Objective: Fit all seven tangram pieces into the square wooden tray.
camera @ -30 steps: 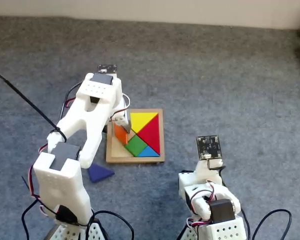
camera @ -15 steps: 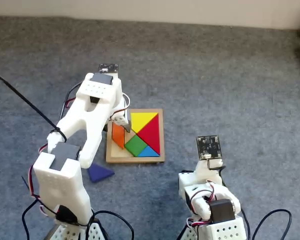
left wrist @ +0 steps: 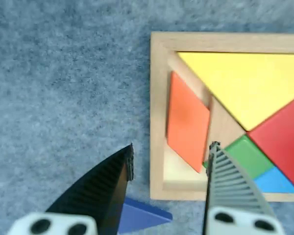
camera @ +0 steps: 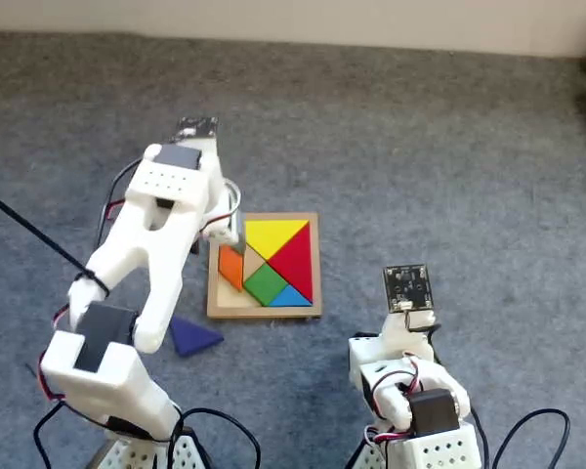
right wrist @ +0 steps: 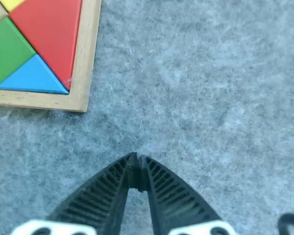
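Observation:
The square wooden tray lies mid-table and holds yellow, red, green and light blue pieces. An orange parallelogram lies flat along the tray's left side, with bare wood around it. My left gripper hovers open above the tray's left edge, one finger over the carpet and the other over the orange piece, holding nothing. A dark blue triangle lies on the carpet in front of the tray's left corner. My right gripper is shut and empty over the carpet near the tray's front right corner.
Grey carpet covers the whole table. The right arm sits folded at the front right. A black cable runs across the left side behind the left arm.
The left gripper has stayed open near the orange piece, which now lies flat in the tray, and has risen and drawn back to the left. The right arm has not moved.

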{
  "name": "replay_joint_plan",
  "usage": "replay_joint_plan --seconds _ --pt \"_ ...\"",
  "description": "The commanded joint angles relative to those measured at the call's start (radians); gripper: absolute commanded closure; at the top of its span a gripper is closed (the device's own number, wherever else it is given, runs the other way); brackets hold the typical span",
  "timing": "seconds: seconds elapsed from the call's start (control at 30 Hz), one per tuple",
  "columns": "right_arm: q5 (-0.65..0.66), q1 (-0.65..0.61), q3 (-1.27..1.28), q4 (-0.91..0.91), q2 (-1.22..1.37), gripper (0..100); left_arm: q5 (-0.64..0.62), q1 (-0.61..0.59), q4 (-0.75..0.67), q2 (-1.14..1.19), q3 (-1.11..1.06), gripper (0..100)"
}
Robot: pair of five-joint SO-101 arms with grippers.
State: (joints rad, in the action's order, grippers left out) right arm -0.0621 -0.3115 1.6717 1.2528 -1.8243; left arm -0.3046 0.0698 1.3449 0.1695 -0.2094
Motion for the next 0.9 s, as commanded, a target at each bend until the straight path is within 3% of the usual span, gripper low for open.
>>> replay_joint_plan --seconds 0.0,0.17,0.33,0.6,0.87 --pt "-0.002 -0.004 0.153 0.005 -0.018 99.3 0.04 -0.01 -0.086 -0.042 -0.059 76" --pt "-0.002 -0.004 0.153 0.005 -0.018 99.3 0.038 -0.01 -0.175 0.054 -0.088 76" --pt "-0.002 -0.004 0.153 0.005 -0.018 99.3 0.037 -0.013 -0.164 0.203 0.045 76" --pt "-0.002 -0.004 0.153 0.005 -0.018 99.3 0.037 -0.071 -0.014 0.269 0.243 76" --pt "-0.002 -0.004 0.153 0.005 -0.018 99.3 0.035 -0.065 0.025 0.165 0.245 76"
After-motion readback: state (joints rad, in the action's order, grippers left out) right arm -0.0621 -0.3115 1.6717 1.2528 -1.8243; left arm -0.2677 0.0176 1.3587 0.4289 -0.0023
